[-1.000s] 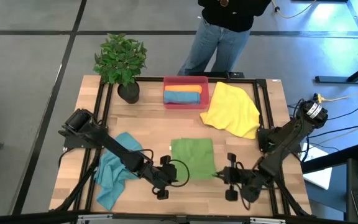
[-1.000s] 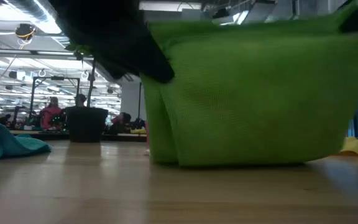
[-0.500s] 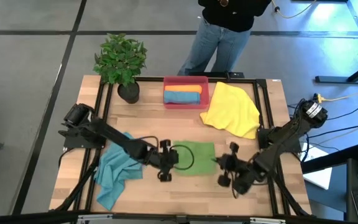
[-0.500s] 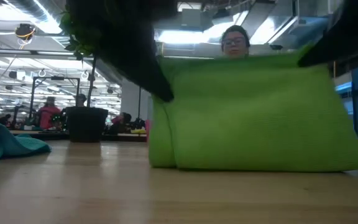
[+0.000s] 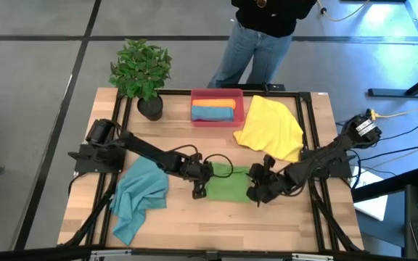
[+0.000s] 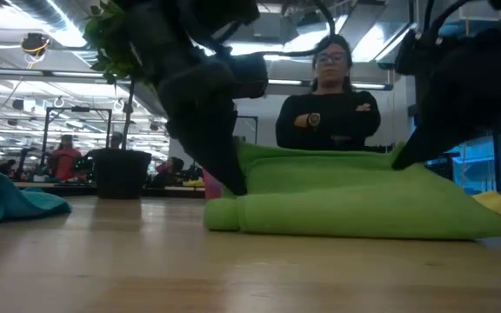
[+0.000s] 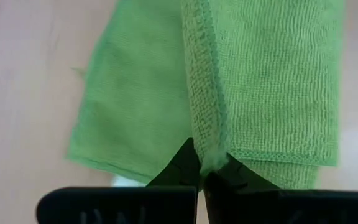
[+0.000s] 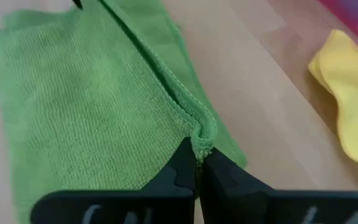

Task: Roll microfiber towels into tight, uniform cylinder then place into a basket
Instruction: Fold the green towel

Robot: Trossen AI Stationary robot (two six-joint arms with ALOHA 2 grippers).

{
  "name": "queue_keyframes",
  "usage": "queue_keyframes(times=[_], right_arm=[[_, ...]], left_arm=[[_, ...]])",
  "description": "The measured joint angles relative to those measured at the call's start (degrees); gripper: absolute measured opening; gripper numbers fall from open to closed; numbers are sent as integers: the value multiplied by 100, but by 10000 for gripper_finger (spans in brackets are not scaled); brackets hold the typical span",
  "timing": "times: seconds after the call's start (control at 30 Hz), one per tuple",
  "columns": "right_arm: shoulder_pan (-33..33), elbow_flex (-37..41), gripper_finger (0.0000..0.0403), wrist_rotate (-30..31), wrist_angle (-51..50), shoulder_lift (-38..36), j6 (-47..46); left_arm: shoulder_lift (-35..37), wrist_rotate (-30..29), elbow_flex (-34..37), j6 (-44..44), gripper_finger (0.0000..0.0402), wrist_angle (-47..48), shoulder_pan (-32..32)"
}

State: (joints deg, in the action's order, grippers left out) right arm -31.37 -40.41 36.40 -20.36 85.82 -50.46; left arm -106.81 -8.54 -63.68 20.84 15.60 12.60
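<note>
**Both grippers pinched on the folded green towel**

You have both arms stretched low toward the table's middle. Your left gripper (image 7: 205, 171) is clamped on one end of the green towel (image 5: 227, 183), nipping its hemmed edge between closed fingers. Your right gripper (image 8: 197, 163) is clamped the same way on the opposite end. The towel lies folded over itself on the wood. The basket (image 5: 217, 94) sits at the far edge holding 2 rolled towels, with the yellow towel (image 5: 271, 128) beside it and the teal towel (image 5: 138, 196) under your left arm.
</note>
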Motion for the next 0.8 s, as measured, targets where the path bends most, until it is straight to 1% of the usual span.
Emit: queue_keyframes(times=[0.27, 0.37, 0.47, 0.63, 0.7, 0.8], right_arm=[[305, 121, 4, -8, -8, 0, 14], [431, 121, 8, -8, -38, 0, 22], [555, 136, 9, -28, -119, 7, 155], [729, 134, 14, -26, -96, 7, 391], [779, 134, 24, -18, -85, 7, 503], [851, 134, 51, -12, -36, 7, 683]], left_arm=[[-8, -47, 2, -379, 0, -18, -410], [-8, -56, 4, -563, 10, -9, -501], [-15, -69, 20, -734, 36, 59, -536], [-17, -193, 20, -891, 93, 53, -534], [-15, -452, 20, -902, 114, 98, -534], [138, -728, 19, -900, 138, 289, -534]])
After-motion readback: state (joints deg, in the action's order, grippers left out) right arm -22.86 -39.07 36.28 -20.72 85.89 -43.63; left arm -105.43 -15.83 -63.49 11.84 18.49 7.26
